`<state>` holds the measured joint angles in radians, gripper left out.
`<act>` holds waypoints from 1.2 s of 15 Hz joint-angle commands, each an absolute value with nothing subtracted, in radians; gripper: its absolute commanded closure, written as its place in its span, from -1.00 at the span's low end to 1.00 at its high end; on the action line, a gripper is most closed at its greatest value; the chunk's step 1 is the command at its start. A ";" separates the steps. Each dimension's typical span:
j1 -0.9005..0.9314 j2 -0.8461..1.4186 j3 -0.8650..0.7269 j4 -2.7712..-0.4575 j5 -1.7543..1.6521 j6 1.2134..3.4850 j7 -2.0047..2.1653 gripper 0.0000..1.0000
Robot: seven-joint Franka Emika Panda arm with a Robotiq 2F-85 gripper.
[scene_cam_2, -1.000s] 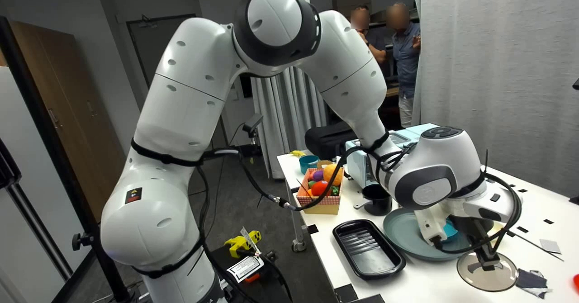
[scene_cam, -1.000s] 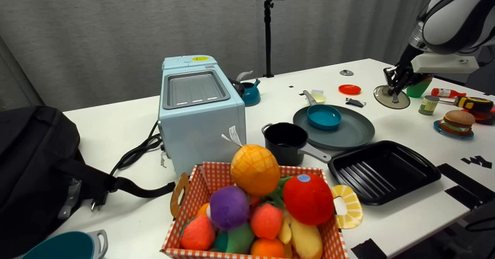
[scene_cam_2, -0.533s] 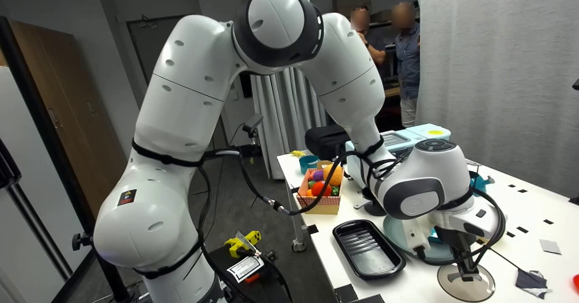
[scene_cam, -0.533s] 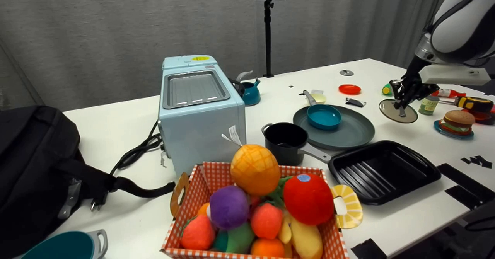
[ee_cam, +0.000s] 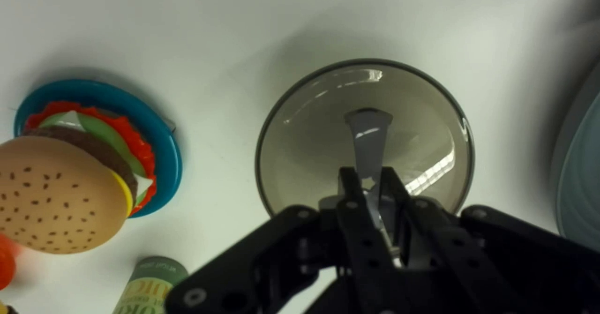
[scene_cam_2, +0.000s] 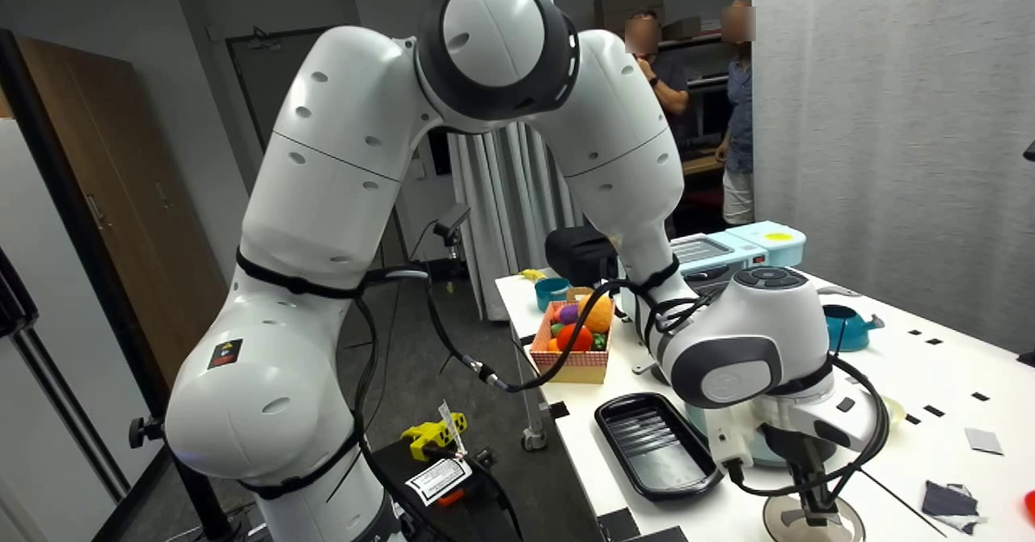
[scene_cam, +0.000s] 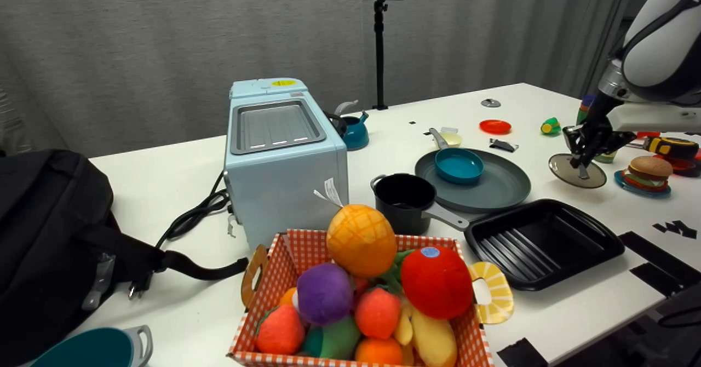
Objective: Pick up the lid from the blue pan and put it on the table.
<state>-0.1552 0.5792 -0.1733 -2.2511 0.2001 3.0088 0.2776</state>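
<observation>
White table (scene_cam: 394, 137) spread beneath. Jaws clamped on the lid (ee_cam: 337, 138), my gripper (ee_cam: 368, 175) had just shifted toward the burger (ee_cam: 61, 187), farther from the uncovered blue pan (scene_cam: 459, 165); only setting down and release seemed left. Over bare table between burger and dark tray (scene_cam: 502, 181), the lid cleared both edges; contact below I couldn't tell.

Glare flashed off the lid (ee_cam: 368, 133), soft shadow pooling on the table (ee_cam: 220, 117)! In an exterior view, the door (scene_cam_2: 276, 73) stood in gloom.
</observation>
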 commanded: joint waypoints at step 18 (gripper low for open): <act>-0.078 0.491 -0.142 -2.305 0.177 3.133 0.223 -1.00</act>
<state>-0.1091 0.5482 -0.1580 -2.2580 0.1849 3.0886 0.2465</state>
